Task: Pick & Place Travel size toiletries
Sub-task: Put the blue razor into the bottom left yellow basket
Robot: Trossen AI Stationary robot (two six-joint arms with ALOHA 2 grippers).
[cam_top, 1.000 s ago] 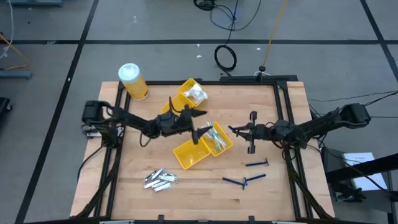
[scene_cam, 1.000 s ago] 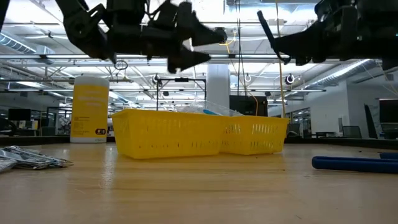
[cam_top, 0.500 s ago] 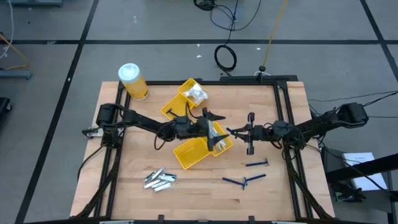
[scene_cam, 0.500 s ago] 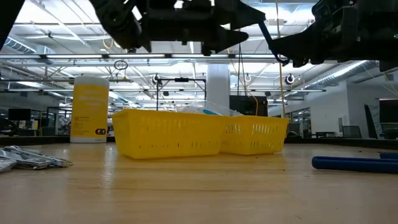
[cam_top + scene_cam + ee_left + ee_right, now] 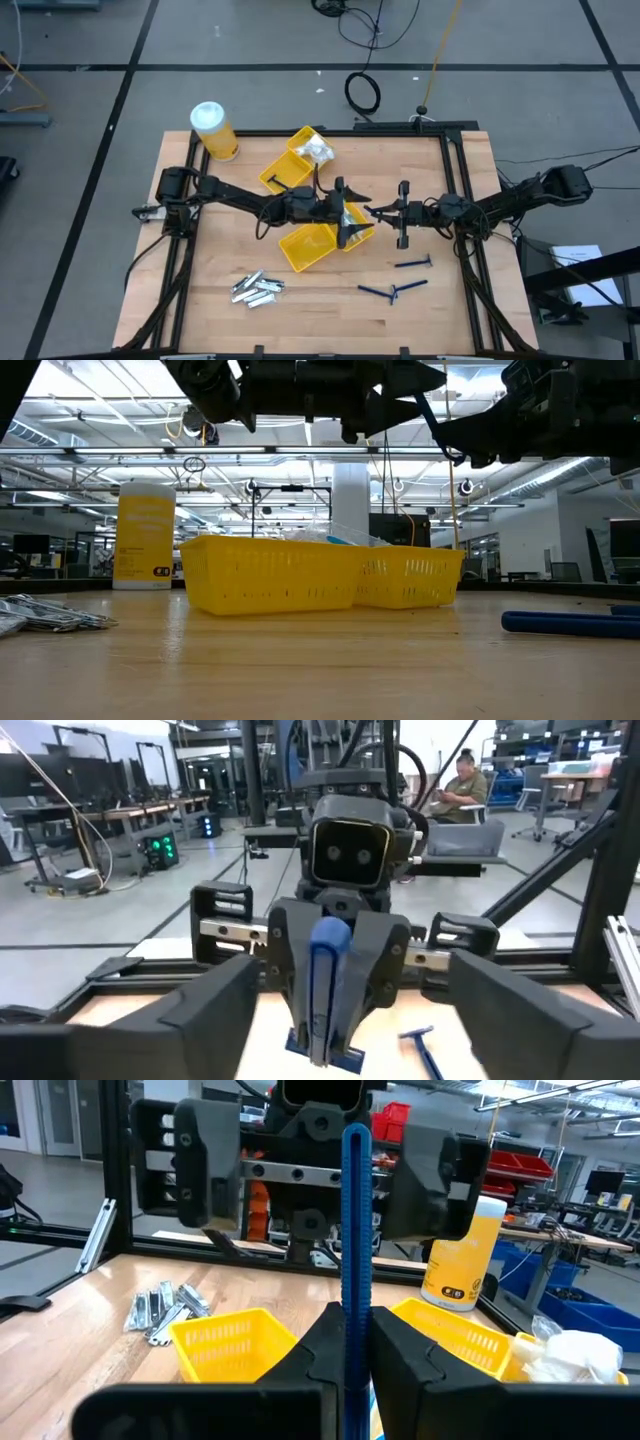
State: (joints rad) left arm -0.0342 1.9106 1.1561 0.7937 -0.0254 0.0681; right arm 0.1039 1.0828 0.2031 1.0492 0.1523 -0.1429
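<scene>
A blue razor (image 5: 356, 1250) was held upright, clamped in the right gripper's (image 5: 404, 213) fingers over mid-desk — facing the left gripper (image 5: 345, 212), whose fingers were spread.

The wooden table (image 5: 200, 290) carries four yellow trays (image 5: 305, 248), a yellow jar with white lid (image 5: 213, 131) at its far left corner, silver-grey tubes (image 5: 256, 288) and loose dark-blue razors (image 5: 393, 290) toward the near edge.
</scene>
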